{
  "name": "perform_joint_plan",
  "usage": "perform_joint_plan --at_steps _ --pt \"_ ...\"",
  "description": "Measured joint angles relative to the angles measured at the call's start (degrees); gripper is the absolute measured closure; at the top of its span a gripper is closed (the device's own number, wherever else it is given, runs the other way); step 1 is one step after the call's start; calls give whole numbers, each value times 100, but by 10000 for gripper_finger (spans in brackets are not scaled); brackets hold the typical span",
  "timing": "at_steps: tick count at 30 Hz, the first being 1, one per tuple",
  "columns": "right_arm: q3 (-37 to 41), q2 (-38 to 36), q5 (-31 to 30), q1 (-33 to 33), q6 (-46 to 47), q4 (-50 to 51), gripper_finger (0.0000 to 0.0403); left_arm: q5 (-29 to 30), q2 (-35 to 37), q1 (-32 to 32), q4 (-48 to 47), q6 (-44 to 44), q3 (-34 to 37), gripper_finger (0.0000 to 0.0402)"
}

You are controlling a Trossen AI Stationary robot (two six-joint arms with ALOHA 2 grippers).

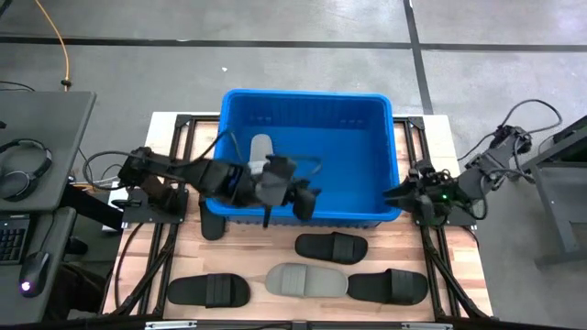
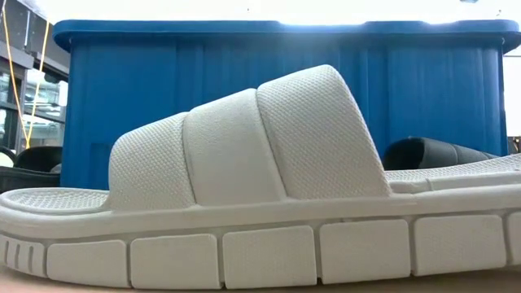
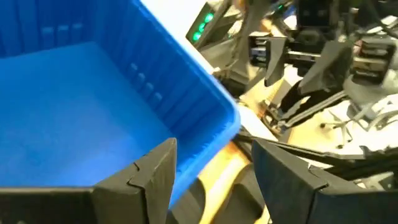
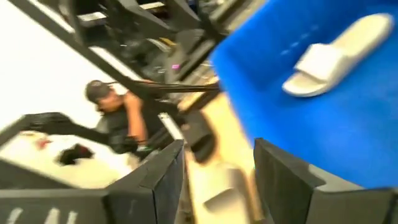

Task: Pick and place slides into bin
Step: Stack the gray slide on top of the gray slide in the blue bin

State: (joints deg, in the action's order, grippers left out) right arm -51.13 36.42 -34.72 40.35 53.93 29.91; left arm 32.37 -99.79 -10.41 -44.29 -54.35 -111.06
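Observation:
The blue bin (image 1: 307,119) stands at the table's far middle, with one off-white slide (image 1: 261,147) lying on its floor; that slide also shows in the right wrist view (image 4: 336,53). Three black slides (image 1: 331,247) (image 1: 209,290) (image 1: 387,286) and one light grey slide (image 1: 305,280) lie sole-down on the table near its front edge. My left gripper (image 1: 307,203) hovers over the bin's near rim, open and empty (image 3: 214,155). My right gripper (image 1: 396,194) is at the bin's right near corner, open and empty (image 4: 217,155).
The low view is filled by the grey slide (image 2: 244,203), with the bin's near wall (image 2: 285,81) and a black slide (image 2: 431,150) behind it. A person (image 4: 115,118) shows beyond the table in the right wrist view. Headphones (image 1: 23,165) lie on a desk at the left.

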Motion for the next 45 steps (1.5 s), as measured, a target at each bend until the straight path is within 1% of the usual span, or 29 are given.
perform_joint_plan --at_steps 2,4,8,14,17,19,23,25,28,33,37,39,41,43,44,45 --pt "0 35 20 283 17 -300 228 171 0 -191 87 76 60 204" --pt "-2 121 -49 552 13 -691 232 198 7 -374 40 292 72 204" --pt "-4 409 -414 953 126 -1168 239 210 48 -697 -68 393 72 204" --pt "-4 1211 -372 1342 1355 -1423 242 154 132 -1246 -41 991 67 204" --pt "-4 1682 -352 1585 1997 -1685 240 200 140 -1463 -94 1047 69 204" --pt "-4 1970 -516 1782 2367 -1852 241 313 152 -1592 -140 1066 68 204" --pt "-4 2408 -1111 2136 3013 -2217 247 845 234 -1843 -305 1065 69 204" --pt "-4 2631 -1459 2310 3118 -2481 249 1022 274 -1953 -397 1065 69 204" --pt "-4 2910 -2028 2528 3186 -2929 249 1061 308 -1981 -398 1102 69 204" --pt "-164 3517 -2232 2663 3703 -2977 249 1163 361 -2037 -445 1124 69 204" --pt "-318 4080 -2202 2653 4193 -2976 249 1092 358 -2047 -562 953 69 204" --pt "-319 4298 -2189 2644 4465 -2965 249 1276 358 -2100 -504 873 77 204" --pt "-321 4448 -2154 2644 4661 -2956 249 1676 379 -2176 -380 608 250 204" --pt "-321 4561 -2044 2652 4819 -2918 249 2129 473 -2322 -171 355 571 204" --pt "-319 4599 -2027 2659 4905 -2929 249 2306 592 -2382 -209 207 803 204" --pt "-320 4622 -2032 2661 4983 -2929 249 2385 762 -2401 -313 -184 1091 204"
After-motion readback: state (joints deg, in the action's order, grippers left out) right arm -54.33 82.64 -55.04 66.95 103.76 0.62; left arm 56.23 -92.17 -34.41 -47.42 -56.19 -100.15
